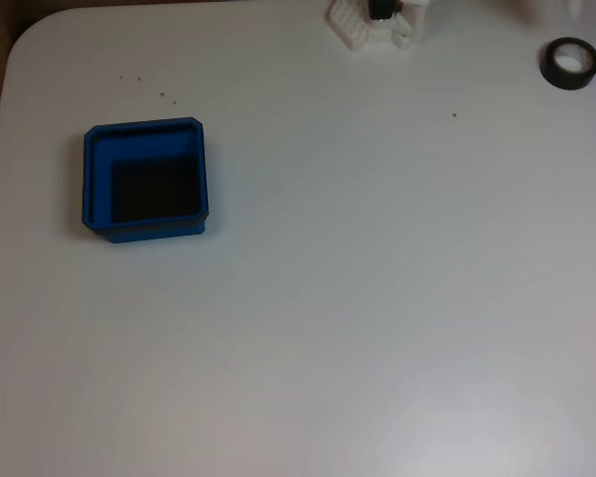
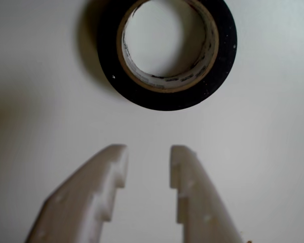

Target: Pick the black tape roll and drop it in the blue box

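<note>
Count, overhead view: one small black tape roll with a whitish inner core [image 1: 570, 64]; one square, shallow bright-blue plastic box with a dark floor [image 1: 96, 184]; one white tabletop [image 1: 377, 298]. Gripper view: two whitish plastic fingers [image 2: 99, 187].

Black tape roll [image 1: 570, 64] flat, far from blue box [image 1: 96, 179]

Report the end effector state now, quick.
End effector: open and holding nothing; its fingers stand apart, short of the black tape roll, which lies flat on the table.
</note>
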